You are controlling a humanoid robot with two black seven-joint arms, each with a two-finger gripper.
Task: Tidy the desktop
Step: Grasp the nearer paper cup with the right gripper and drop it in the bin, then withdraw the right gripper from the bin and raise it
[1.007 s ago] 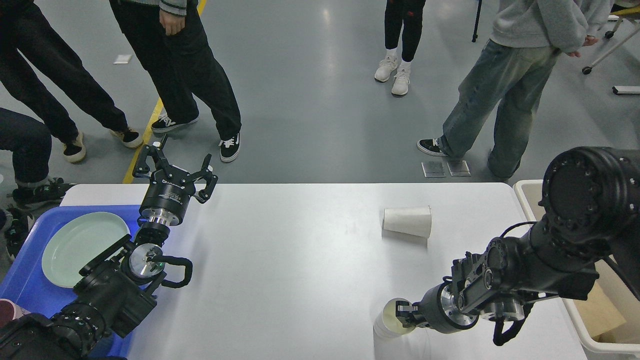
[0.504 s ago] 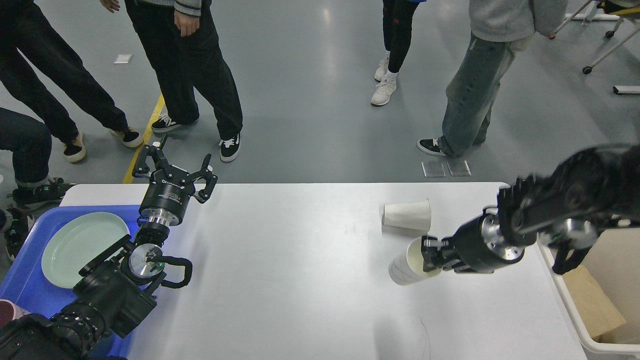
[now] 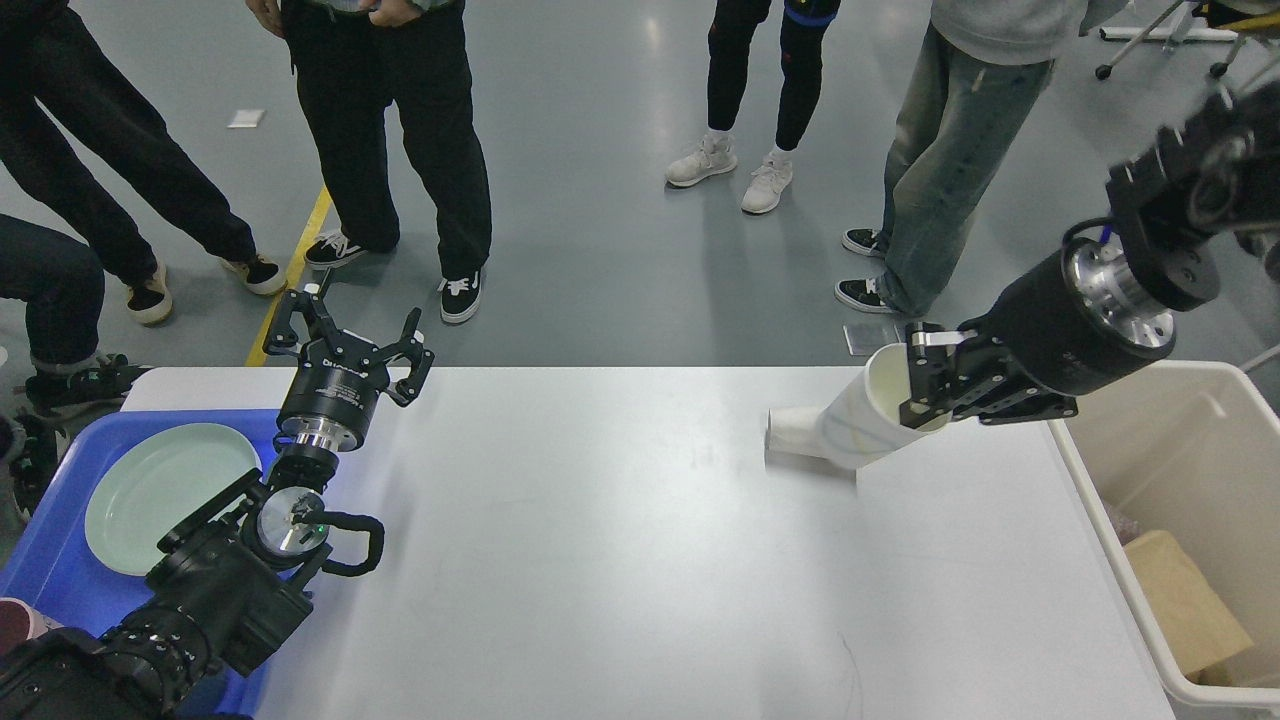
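- Gripping a white paper cup (image 3: 868,420) by its rim, the right end effector (image 3: 925,385) sits raised above the far right part of the worktop (image 3: 600,560); one finger is inside the mouth, the other outside, pinching the wall.
- Held cup is tilted, mouth up and to the right toward the end effector, base down and to the left.
- Second white paper cup (image 3: 792,433) lies on its side on the worktop, partly hidden behind the held cup. The two overlap in this view; cannot tell whether they touch.
- Left end effector (image 3: 347,340) is at the far left edge of the worktop, fingers spread wide, nothing between them. Its arm comes up from the lower left corner.
- Worktop is white, rectangular with rounded corners, and fills the lower half of the view; a faint shadow falls just under the cups.
- Blue tray (image 3: 50,560) lies at the left end of the worktop, partly covered by the left arm. A pale green plate (image 3: 160,495) lies flat inside it.
- Beige bin (image 3: 1180,440) stands just beside the worktop's right edge, open at the top. A brown cardboard piece (image 3: 1185,600) lies inside, near the bottom.
- Right end effector and held cup are near the bin's far left corner but over the worktop side, not over the bin opening.
- Several people (image 3: 390,150) stand on the grey floor beyond the far edge; only legs and shoes show.
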